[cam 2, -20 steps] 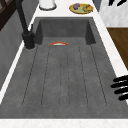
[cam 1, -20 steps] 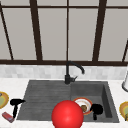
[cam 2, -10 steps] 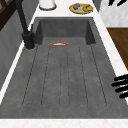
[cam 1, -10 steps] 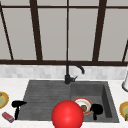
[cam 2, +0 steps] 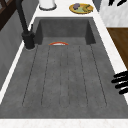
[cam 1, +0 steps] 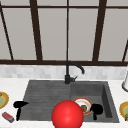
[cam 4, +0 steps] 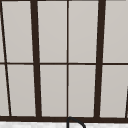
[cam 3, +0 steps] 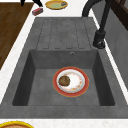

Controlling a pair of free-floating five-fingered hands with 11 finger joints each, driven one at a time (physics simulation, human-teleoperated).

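The dark sink (cam 1: 37,90) holds a red-rimmed plate (cam 3: 71,81) in its basin, a brown lump on it. The right hand (cam 1: 96,109) hovers beside the plate, fingers curled, holding nothing. The left hand (cam 1: 19,105) hangs over the drainboard's edge, fingers straight.

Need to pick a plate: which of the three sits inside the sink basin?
The red-rimmed white plate carrying a brown lump, by the right hand. Both yellow plates rest on the counter.

A big red ball (cam 1: 67,115) hides part of the red-rimmed white plate (cam 1: 82,104) beside my right hand (cam 1: 96,109).
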